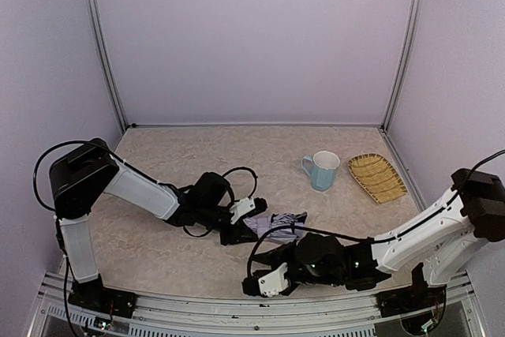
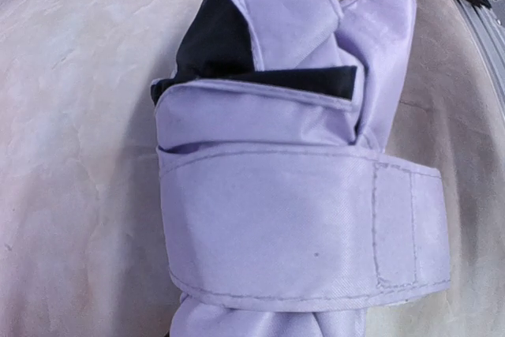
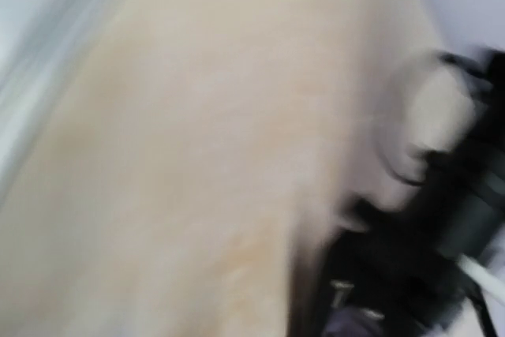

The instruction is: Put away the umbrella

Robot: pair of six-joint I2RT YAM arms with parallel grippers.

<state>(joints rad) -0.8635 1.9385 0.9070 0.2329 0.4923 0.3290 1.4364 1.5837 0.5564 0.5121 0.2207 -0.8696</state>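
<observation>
**Item: compact umbrella, bundled and strapped, lower centre of the table**

- **Umbrella** [image 1: 278,226]: pale lavender, lying just below the middle of the overhead frame, on the table [image 1: 197,155]. Canopy gathered into folds, dark lining showing at the upper fold. In the left wrist view it fills the middle of the picture.
- **Strap** [image 2: 300,226]: a broad band wrapped right round the bundle, its stitched tab lying flat at the right. It keeps the fabric from springing open, so the wrapping step looks done.
- **Left gripper** [image 1: 241,226]: at the left end of the bundle, jaws narrowed onto it and steadying it. Its fingers fall outside its own camera, so the grip is read from overhead.
- **Right gripper** [image 1: 268,280]: low, bottom centre of the overhead frame, apart from the bundle. Its wrist picture is smeared by motion, so whether the jaws are open or closed I cannot tell. It probably carries nothing.
- **Mug** [image 1: 322,171]: light blue, upright, right of centre. Not part of the job.
- **Woven tray** [image 1: 377,177]: right of the mug, by the right wall. Possibly the place for the umbrella.
</observation>
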